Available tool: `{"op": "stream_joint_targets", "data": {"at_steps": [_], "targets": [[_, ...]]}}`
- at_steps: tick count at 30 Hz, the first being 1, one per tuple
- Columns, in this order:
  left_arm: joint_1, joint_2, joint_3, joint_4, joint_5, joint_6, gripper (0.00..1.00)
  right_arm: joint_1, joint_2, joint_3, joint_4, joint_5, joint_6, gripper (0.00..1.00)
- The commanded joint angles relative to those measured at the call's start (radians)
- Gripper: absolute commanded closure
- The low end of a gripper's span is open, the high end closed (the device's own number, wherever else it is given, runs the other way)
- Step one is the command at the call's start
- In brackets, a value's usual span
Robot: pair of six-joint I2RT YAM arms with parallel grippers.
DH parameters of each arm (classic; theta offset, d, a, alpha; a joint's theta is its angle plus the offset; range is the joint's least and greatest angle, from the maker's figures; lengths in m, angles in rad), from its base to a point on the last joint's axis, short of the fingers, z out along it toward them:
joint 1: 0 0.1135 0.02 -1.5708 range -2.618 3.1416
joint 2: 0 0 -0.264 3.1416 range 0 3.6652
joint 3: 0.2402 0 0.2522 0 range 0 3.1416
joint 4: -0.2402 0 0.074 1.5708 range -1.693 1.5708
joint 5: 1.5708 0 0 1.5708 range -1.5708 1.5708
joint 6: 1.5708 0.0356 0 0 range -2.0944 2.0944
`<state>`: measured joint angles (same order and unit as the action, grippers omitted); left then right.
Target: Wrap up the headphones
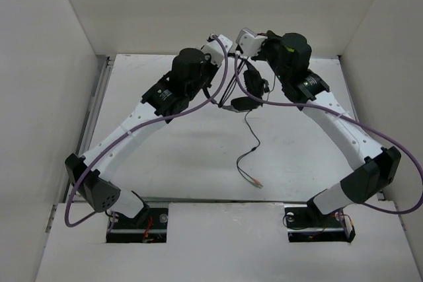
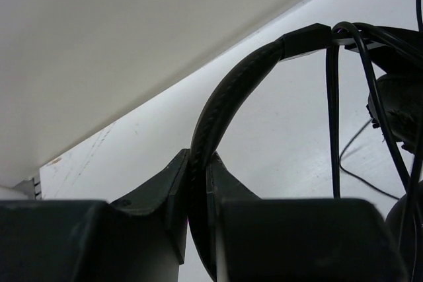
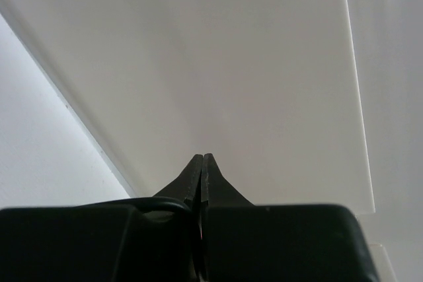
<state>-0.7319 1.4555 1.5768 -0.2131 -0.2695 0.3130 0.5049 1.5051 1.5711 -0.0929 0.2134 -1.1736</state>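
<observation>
Left fingers [image 2: 218, 176] first: they're narrow and clamped tight on the headband [image 2: 225, 97], one finger on each side of the padded arch. From that grip the band curves up and off to the right in the left wrist view. At its black end piece the cable [image 2: 334, 117] is draped over it, with several thin strands hanging straight down. Just past those strands sits an earcup [image 2: 396, 107], partly cut off at the frame edge.

Over to the right fingers [image 3: 197, 173]: pressed together tip to tip, no gap showing. A thin dark strand curls in low at their root, but I can't tell whether it's pinched between them. Beyond them there's only pale wall [image 3: 231, 64].

Now the overhead view. The headphones [image 1: 254, 85] are toward the far middle of the counter [image 1: 185, 156], hanging between the two wrists where the arms lean in and nearly meet. The lower earcup is just beneath and to the left; whether it touches the counter, I can't say. From there the loose cable trails toward the near edge, wiggling across the white surface. It ends at the reddish plug [image 1: 256, 182], which lies flat on the counter between the two arms.
</observation>
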Motion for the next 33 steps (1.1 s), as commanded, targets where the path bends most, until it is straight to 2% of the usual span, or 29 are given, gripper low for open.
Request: {"op": "stream_joint_targets", "data": {"at_steps": [1,5,8,14,23,30,33], "targets": [[-0.005,-0.041,0.003,-0.058,0.087,-0.029,1.00,-0.012,0.003,0.038,0.113,0.020,0.038,0.96],[-0.013,-0.043,0.028,-0.071,0.114,-0.044,1.00,-0.013,0.012,0.033,0.102,0.006,0.063,0.94],[-0.010,-0.058,0.057,-0.086,0.163,-0.066,1.00,-0.045,0.015,0.007,0.091,-0.035,0.141,0.90],[-0.001,-0.099,0.094,-0.074,0.299,-0.087,1.00,-0.134,0.036,-0.022,0.062,-0.179,0.385,0.87],[-0.001,-0.073,0.271,-0.112,0.374,-0.156,1.00,-0.190,0.053,-0.043,0.030,-0.402,0.715,0.80],[0.038,-0.017,0.448,-0.150,0.453,-0.304,1.00,-0.214,0.044,-0.060,0.030,-0.696,1.107,0.74],[0.061,0.015,0.528,-0.161,0.484,-0.380,1.00,-0.214,0.029,-0.118,0.122,-0.833,1.342,0.72]]}}
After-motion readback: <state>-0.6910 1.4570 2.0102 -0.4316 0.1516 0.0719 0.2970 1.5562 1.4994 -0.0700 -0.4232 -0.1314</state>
